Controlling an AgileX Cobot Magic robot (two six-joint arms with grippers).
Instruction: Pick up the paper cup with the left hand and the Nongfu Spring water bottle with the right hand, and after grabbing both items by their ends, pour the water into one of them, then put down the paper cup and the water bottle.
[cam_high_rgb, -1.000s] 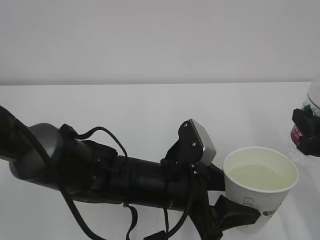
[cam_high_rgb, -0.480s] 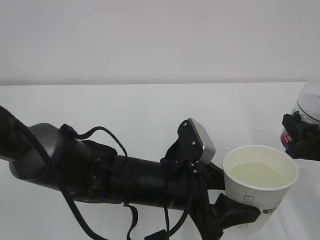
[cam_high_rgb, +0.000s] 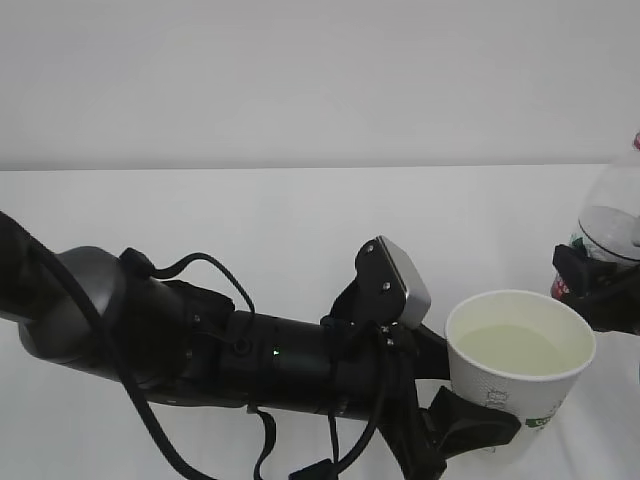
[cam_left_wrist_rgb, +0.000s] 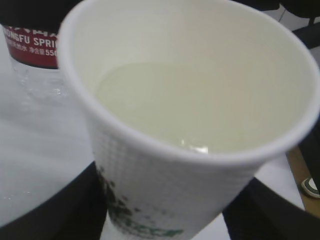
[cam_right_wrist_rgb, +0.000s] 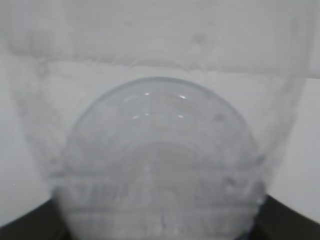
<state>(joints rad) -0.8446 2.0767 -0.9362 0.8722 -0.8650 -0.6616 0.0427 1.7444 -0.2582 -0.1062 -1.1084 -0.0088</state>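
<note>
The Nongfu Spring water bottle (cam_high_rgb: 610, 225) has swung nearer upright, clamped in the right hand (cam_high_rgb: 598, 290). Just beside it, the left hand (cam_high_rgb: 470, 425) clamps the paper cup (cam_high_rgb: 520, 375) level, keeping the water (cam_high_rgb: 512, 350) in.

My left arm (cam_high_rgb: 200, 350) stretched low across frame, left to right, grey joint at shoulder end, cables looped over it, grey box module on wrist. My left hand (cam_high_rgb: 470, 425) clamped around lower body of paper cup (cam_high_rgb: 520, 375), cup upright. My right hand (cam_high_rgb: 597, 290) at right edge, jaws closed on Nongfu Spring water bottle (cam_high_rgb: 612, 215), mostly out of view.
</note>
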